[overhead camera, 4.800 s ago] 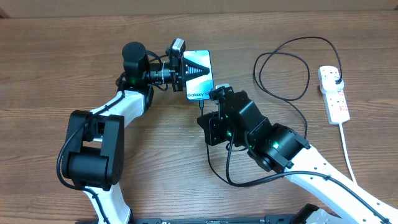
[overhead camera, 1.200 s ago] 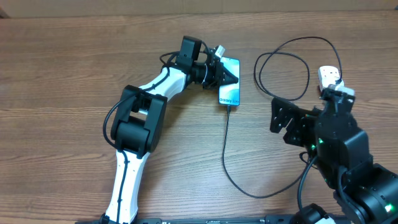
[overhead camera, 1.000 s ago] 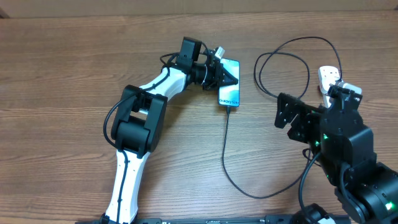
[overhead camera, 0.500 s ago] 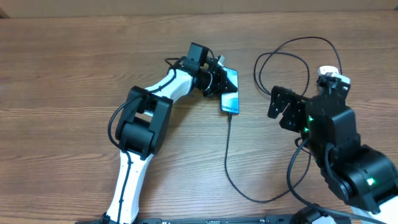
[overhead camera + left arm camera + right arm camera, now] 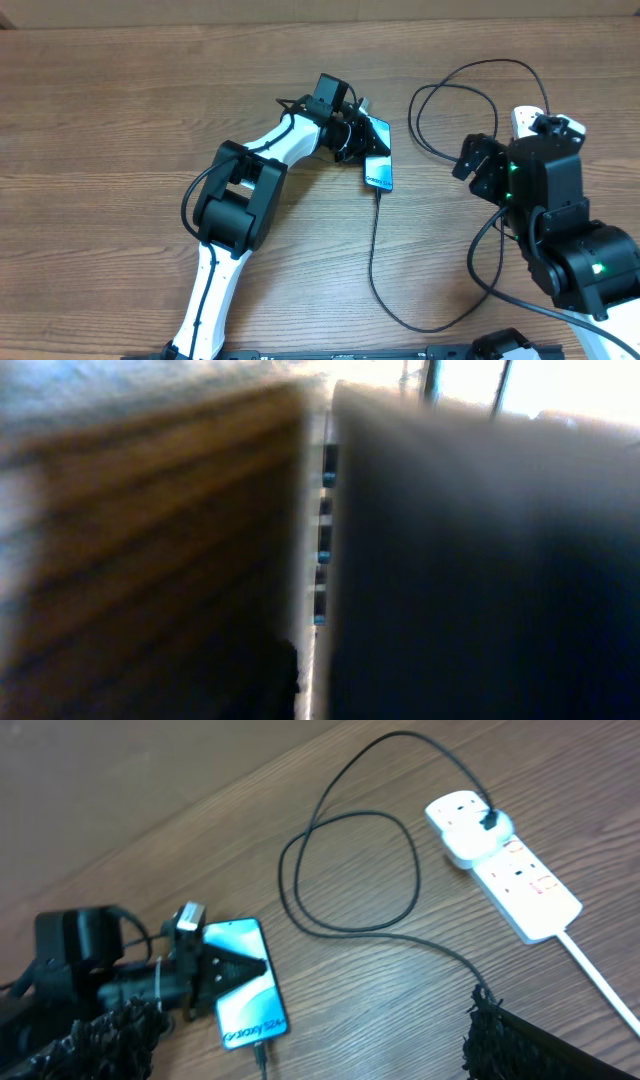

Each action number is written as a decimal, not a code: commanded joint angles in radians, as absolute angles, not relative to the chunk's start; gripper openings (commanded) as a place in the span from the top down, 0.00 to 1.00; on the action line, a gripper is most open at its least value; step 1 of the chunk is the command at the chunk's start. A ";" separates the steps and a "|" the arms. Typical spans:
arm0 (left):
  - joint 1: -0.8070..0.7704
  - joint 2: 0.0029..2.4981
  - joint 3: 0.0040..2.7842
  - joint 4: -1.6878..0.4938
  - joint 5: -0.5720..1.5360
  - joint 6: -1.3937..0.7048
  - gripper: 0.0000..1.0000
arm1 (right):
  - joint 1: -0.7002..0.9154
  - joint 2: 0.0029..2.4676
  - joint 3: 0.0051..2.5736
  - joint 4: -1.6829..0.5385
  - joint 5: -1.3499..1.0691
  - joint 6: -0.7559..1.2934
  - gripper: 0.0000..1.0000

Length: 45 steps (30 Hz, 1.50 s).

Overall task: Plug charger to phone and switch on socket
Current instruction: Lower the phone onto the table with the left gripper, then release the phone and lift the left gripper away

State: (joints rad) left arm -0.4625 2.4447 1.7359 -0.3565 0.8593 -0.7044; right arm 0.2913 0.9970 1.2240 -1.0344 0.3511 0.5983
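Robotics lab: wood table [image 5: 90, 110], mounted robot arms [image 5: 235, 190].

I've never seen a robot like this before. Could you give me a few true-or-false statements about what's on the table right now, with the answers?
1. The charger is plugged into the phone. True.
2. The phone lies on top of the socket. False: they are well apart on the wooden table, with a loop of the charger's cable between them.
3. The charger's plug sits in the socket. True.
4. The right arm has its jaws shut on the cable. False: its jaws stand wide open and hold nothing.
5. The left arm has its jaws at the phone. True.
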 commanded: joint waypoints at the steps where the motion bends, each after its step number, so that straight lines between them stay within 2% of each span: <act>1: -0.459 2.474 1.736 -0.395 0.781 -0.718 0.68 | 0.255 0.989 1.241 -1.031 0.344 0.598 0.00; 8: -0.458 2.474 1.736 -0.410 0.748 -0.719 0.46 | 0.231 0.989 1.241 -1.031 0.316 0.598 0.00; 13: -0.459 2.474 1.736 -0.455 0.721 -0.719 0.46 | 0.231 0.989 1.241 -1.031 0.316 0.598 0.00; 18: -0.458 2.474 1.736 -0.504 0.694 -0.722 0.33 | 0.231 0.989 1.241 -1.030 0.316 0.598 0.00; 25: -0.459 2.474 1.736 -0.575 0.607 -0.793 0.28 | 0.231 0.992 1.241 -1.027 0.313 0.598 0.00; 27: -0.459 2.474 1.737 -0.581 0.599 -0.794 0.18 | 0.231 0.996 1.241 -1.028 0.313 0.598 0.00; 29: -0.459 2.474 1.737 -0.608 0.584 -0.793 0.13 | 0.231 1.000 1.241 -1.028 0.312 0.598 0.00; 45: -0.434 2.474 1.763 -0.790 0.566 -0.756 0.09 | 0.231 1.010 1.241 -1.035 0.301 0.598 0.00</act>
State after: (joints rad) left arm -0.4549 2.3829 1.8202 -0.7532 0.7662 -0.7788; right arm 0.2359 1.0046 1.2240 -1.0374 0.3103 0.5987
